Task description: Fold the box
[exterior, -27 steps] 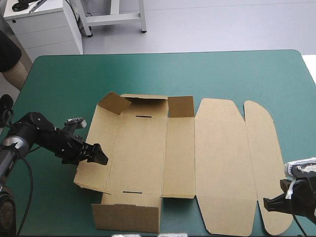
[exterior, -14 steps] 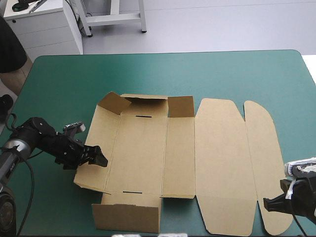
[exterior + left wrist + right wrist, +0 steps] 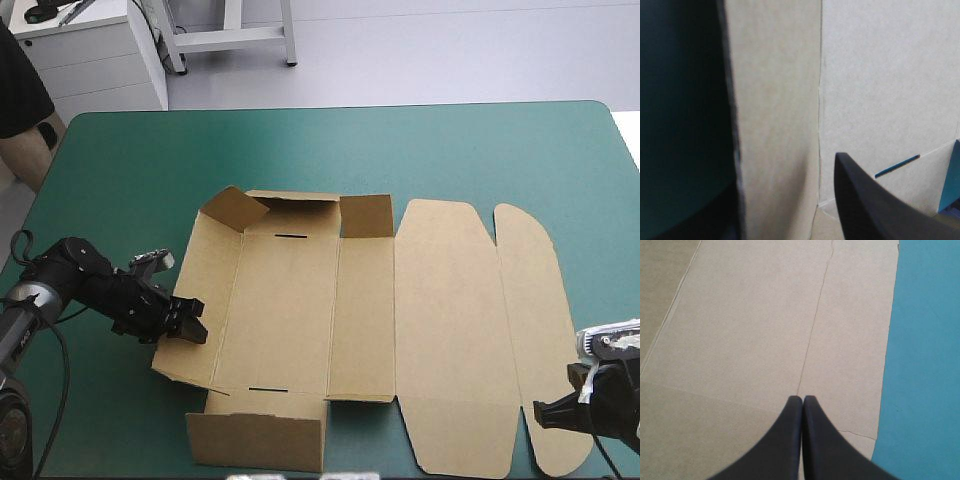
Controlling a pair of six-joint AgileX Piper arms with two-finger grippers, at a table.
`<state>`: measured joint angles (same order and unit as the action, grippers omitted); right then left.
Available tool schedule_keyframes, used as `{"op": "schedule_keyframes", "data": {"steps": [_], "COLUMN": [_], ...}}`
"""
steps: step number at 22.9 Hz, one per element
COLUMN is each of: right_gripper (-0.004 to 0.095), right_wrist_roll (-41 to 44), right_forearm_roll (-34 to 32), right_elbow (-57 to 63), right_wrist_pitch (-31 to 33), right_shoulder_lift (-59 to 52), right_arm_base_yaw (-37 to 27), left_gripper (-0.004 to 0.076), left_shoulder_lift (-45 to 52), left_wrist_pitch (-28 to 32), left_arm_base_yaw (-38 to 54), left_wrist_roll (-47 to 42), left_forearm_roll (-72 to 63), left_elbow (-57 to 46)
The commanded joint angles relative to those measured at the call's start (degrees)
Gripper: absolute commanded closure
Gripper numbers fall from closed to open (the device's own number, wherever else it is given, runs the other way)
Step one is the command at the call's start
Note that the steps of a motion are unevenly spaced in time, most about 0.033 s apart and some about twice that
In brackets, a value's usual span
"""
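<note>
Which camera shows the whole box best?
The high view: the entire box is in frame, near wall raised. The left wrist view shows part of its slotted floor and its left panel, straddled by the left gripper; the right wrist view only flat lid board ahead of the right gripper.

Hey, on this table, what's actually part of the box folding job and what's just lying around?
Job: the box; left gripper, open astride its left flap; right gripper, shut, at its right flap.
Not the job: only the teal-green cover underneath; no stray things show.

One box [image 3: 440, 320]; two claws: left claw [image 3: 192, 331], right claw [image 3: 802, 401]; one table [image 3: 450, 150].
</note>
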<state>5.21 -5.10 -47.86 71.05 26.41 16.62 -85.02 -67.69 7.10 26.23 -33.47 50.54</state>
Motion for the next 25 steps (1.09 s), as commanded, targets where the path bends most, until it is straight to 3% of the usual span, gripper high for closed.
{"op": "schedule_keyframes", "data": {"steps": [1, 4, 6, 12, 25], "right_gripper": [0.0928, 0.0928, 0.0928, 0.0928, 0.0928], "right_wrist_roll": [-0.4, -0.5, -0.5, -1.0, -2.1], "right_forearm_roll": [-0.7, -0.7, -0.7, -1.0, -0.9], "right_elbow": [-1.4, -1.4, -1.4, -1.5, -8.5], "right_wrist_pitch": [-2.8, -2.8, -2.8, -3.3, -3.3], "right_shoulder_lift": [0.5, 0.5, 0.5, 0.5, 0.5], "right_arm_base_yaw": [-0.4, -0.4, -0.4, -0.4, -0.4], "left_gripper": [0.0512, 0.0734, 0.0731, 0.0731, 0.0731], "left_shoulder_lift": [1.5, 1.5, 1.5, 1.5, 6.0], "left_wrist_pitch": [-1.3, 1.5, 1.3, 9.0, 3.6], "left_arm_base_yaw": [-0.4, -0.4, -0.4, -0.4, -3.0], "left_wrist_roll": [-0.1, 0.2, 2.4, 5.4, 10.3], "left_forearm_roll": [-2.9, -2.4, -2.3, -2.3, -1.1], "left_elbow": [1.0, 1.0, 1.0, 1.3, 19.2]}}
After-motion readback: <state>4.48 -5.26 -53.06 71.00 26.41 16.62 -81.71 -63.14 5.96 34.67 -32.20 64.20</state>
